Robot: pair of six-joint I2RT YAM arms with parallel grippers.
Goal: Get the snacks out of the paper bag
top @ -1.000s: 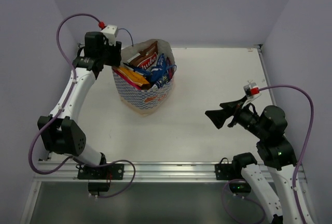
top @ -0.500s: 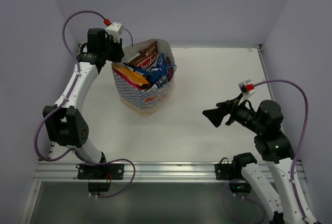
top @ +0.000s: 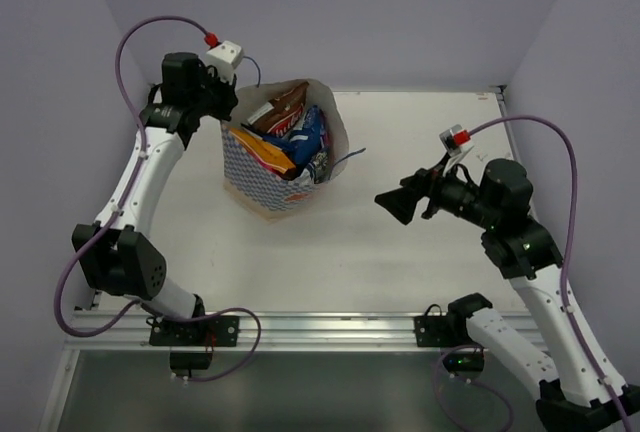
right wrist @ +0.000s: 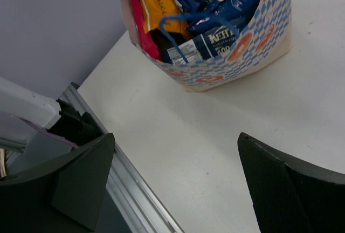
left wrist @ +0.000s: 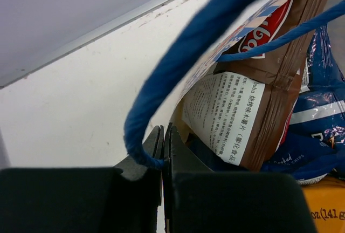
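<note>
The blue-and-white checked paper bag (top: 262,180) stands at the back left of the table, its mouth tipped toward the left arm. Several snacks (top: 288,137) fill it: a brown packet (left wrist: 280,76), blue ones (left wrist: 318,130) and an orange one (left wrist: 326,208). My left gripper (left wrist: 163,131) is at the bag's back rim, shut on its blue cord handle (left wrist: 178,66). In the overhead view my left gripper (top: 222,102) sits at the bag's top left corner. My right gripper (top: 388,204) hangs open to the bag's right, clear of it. The right wrist view shows the bag (right wrist: 253,49) and snacks (right wrist: 153,1) beyond my open right gripper (right wrist: 176,136).
The bag's other blue handle (top: 347,156) flops out to its right over the table. An aluminium rail (top: 320,327) runs along the near edge, with another stretch of rail (right wrist: 135,190) below my right gripper. Purple walls close in the back and both sides.
My left gripper has shut on the bag's cord handle and the bag's top has shifted slightly to the right. My right arm has moved left, closer to the bag, still open.
</note>
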